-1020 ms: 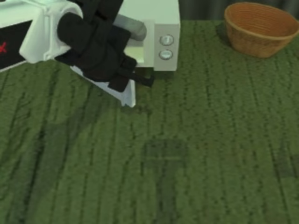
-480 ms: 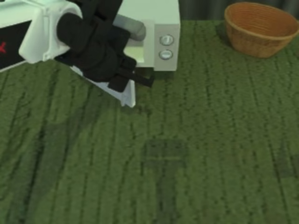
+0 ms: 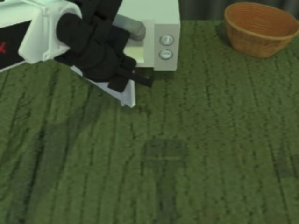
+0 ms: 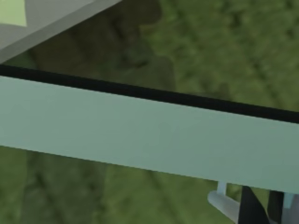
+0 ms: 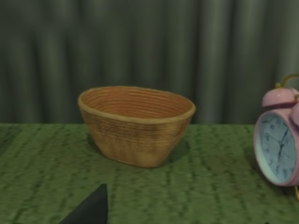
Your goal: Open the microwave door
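White door [image 3: 125,95], upper left of frame, stands ajar; left pincer [image 3: 140,78], fingers' state untellable, should swing it wide along the hinge arc.

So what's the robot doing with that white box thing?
The white box is a microwave, and the left arm is opening its door. The left gripper is at the free edge of the microwave door, which has swung well out from the front, leaving the inside showing. The right arm is not seen from above; its wrist camera looks at a woven basket and a pink alarm clock.
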You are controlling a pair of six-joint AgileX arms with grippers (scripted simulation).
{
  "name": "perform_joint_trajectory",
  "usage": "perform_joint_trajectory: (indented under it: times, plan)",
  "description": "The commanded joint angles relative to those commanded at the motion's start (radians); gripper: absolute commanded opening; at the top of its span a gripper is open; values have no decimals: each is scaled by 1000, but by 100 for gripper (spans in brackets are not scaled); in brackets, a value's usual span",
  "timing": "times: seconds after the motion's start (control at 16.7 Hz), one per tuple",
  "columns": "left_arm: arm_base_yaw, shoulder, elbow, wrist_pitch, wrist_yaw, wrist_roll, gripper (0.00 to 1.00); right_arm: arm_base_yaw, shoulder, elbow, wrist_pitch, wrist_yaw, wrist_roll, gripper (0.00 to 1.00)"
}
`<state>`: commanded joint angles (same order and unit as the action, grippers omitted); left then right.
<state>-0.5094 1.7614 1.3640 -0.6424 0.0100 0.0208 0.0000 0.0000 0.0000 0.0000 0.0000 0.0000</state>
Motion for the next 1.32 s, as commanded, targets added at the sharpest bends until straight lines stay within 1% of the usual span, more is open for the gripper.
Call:
perform_joint_trajectory:
  times: [0.3,0.42,0.96,1.32]
  plan:
    - [0,0,0,0,0,0,0,0,0,0,0,0,0,100]
    - [-3,1,-4,1,8,0,0,0,0,0,0,0,0,100]
    - [54,-65,-76,1,88,151,0,0,0,0,0,0,0,100]
    - [54,-66,-76,1,89,153,0,0,0,0,0,0,0,100]
